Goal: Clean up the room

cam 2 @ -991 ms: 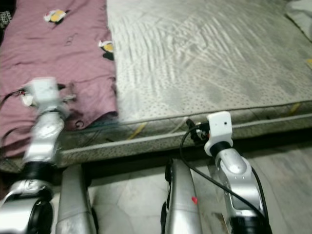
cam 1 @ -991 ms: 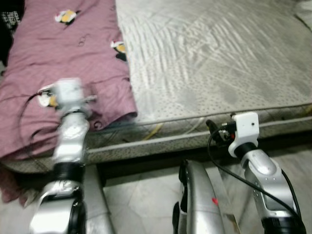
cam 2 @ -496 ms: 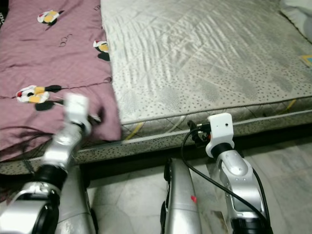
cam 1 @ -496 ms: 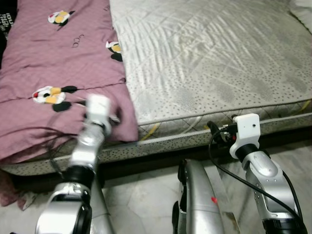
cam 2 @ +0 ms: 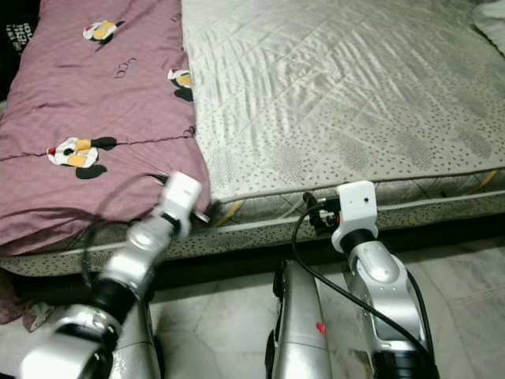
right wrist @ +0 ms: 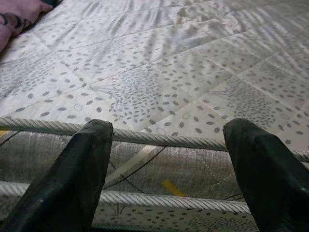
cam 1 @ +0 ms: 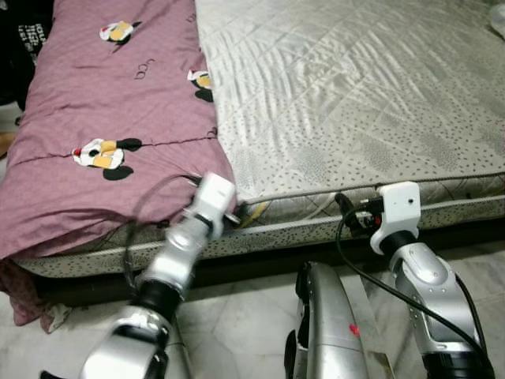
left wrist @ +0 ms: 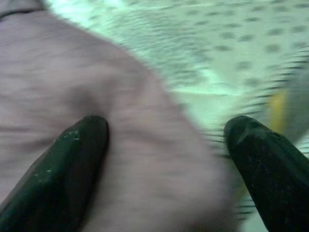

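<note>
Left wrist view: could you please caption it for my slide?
Open left tool straddling the corner of the mauve blanket, patterned mattress just beyond.

Matt cloth blanket [cam 1: 102, 118] (seemingly cotton)

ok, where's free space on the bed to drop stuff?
The bare mattress right of the purple blanket is free, from the blanket's edge across to the far side and down to the front edge by the right gripper. Crowded: the left strip under the blanket, where the left gripper is open at its front corner.
</note>
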